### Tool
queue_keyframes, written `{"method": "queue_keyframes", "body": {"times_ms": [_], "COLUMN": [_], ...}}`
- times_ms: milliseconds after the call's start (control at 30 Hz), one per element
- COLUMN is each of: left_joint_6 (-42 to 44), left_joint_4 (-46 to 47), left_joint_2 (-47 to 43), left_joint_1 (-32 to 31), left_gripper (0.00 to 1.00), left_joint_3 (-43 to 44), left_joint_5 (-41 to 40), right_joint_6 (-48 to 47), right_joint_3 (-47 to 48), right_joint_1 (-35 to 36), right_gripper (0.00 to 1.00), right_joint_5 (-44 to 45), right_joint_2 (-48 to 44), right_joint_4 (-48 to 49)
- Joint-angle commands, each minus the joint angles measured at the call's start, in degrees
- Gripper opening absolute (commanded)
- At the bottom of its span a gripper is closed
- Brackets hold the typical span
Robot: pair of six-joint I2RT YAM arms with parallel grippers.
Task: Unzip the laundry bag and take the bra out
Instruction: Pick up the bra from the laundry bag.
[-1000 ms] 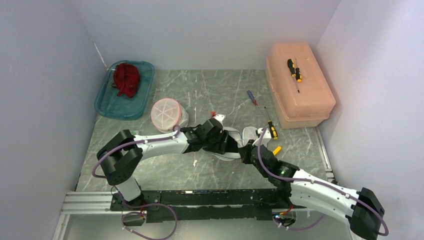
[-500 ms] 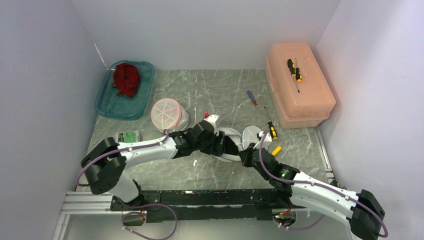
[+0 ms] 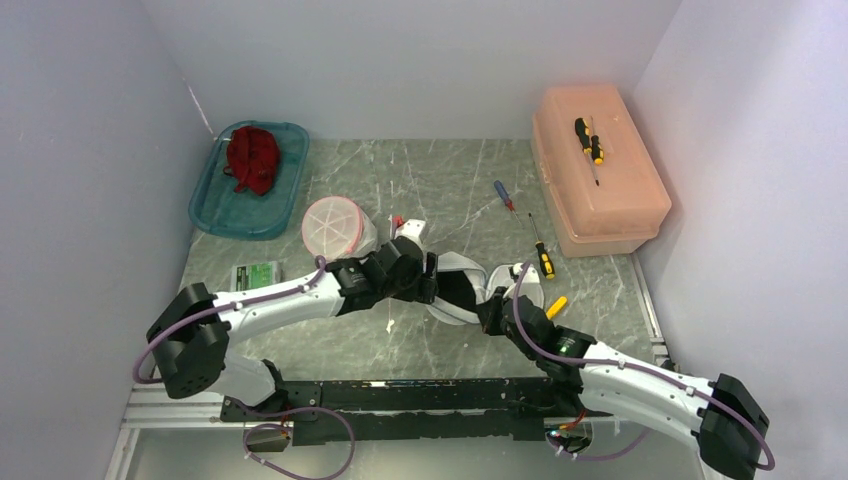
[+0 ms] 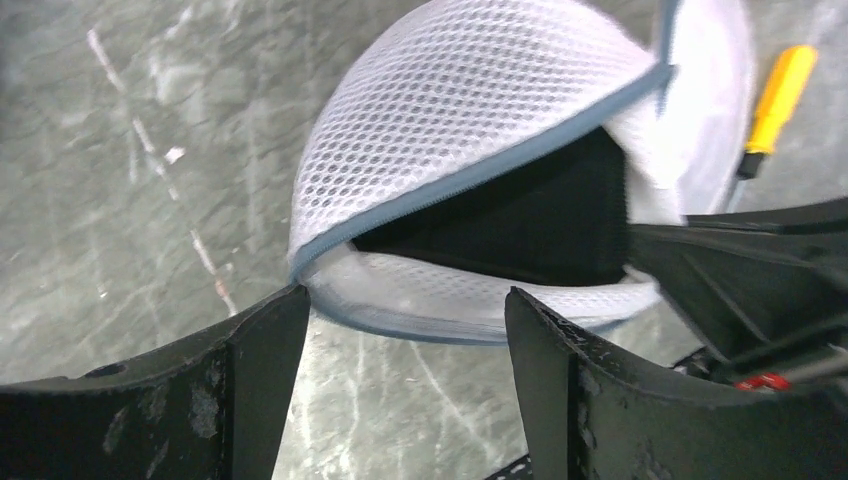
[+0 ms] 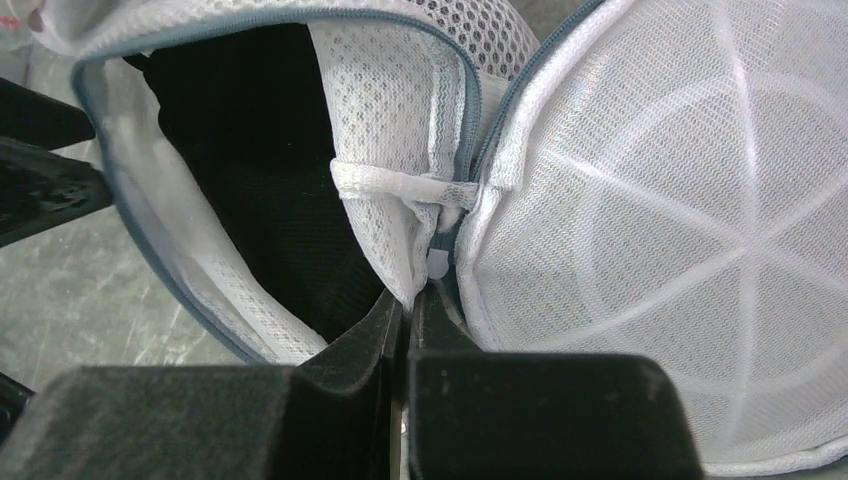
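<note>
Mesh laundry bag (image 3: 462,290) is lying mid-table, zip gaping, black bra (image 4: 520,215) showing inside. Right gripper (image 5: 408,300) is clamping its near-right seam; left gripper (image 4: 405,300), jaws apart at the mouth, is about to close on the bag's left rim to hold it.

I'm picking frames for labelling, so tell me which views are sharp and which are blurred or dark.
Top external: evenly lit, sharp. Left wrist: laundry bag slightly blurred along its top edge. Right wrist: mesh crisp, black fabric inside shows no detail.
</note>
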Motion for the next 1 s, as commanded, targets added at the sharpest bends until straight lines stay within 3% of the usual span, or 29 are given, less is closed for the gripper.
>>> {"method": "queue_keyframes", "body": {"times_ms": [0,167,400,433,567,600,667,700,733,833,967], "left_joint_6": [-3.1,-3.1,-1.3,-1.5,-2.4,-2.4,-1.9,-1.6,-1.2,0.6,2.2], "left_joint_4": [-6.1,-6.5,-1.3,-0.6,0.5,0.8,1.1,1.2,1.6,3.1,6.1], "left_joint_2": [1.0,2.4,5.3,5.6,5.8,5.4,5.0,4.7,4.4,3.4,2.0], "left_joint_1": [0.7,4.1,6.3,6.3,6.5,6.5,6.5,6.5,6.4,6.5,6.5], "left_gripper": [0.77,0.73,0.66,0.62,0.29,0.22,0.08,0.04,0.03,0.03,0.03], "left_joint_3": [2.7,3.5,3.7,3.4,2.0,1.6,0.5,0.1,-0.4,-1.8,-4.0], "left_joint_5": [-8.4,-7.3,1.5,2.3,4.0,4.4,4.7,4.7,4.8,5.8,7.8], "right_joint_6": [0.0,-0.3,-0.3,-0.4,-0.8,-1.0,-2.0,-2.8,-3.6,-7.0,-12.4], "right_joint_3": [0.3,0.2,0.2,0.3,1.2,1.8,3.8,5.0,6.4,11.4,17.4], "right_joint_1": [0.5,0.4,0.5,0.5,0.5,0.5,0.4,0.5,0.5,0.6,0.5], "right_gripper": [0.0,0.0,0.0,0.0,0.0,0.07,0.3,0.44,0.51,0.6,0.59], "right_joint_5": [-0.2,0.4,0.3,0.4,0.5,0.6,0.4,0.5,0.5,0.2,-4.1], "right_joint_2": [-1.4,-3.7,-4.5,-4.5,-5.1,-5.4,-6.2,-6.6,-6.8,-6.4,-4.4], "right_joint_4": [2.2,-0.1,-0.9,-1.0,-2.3,-3.2,-4.6,-5.4,-6.3,-8.6,-8.0]}}
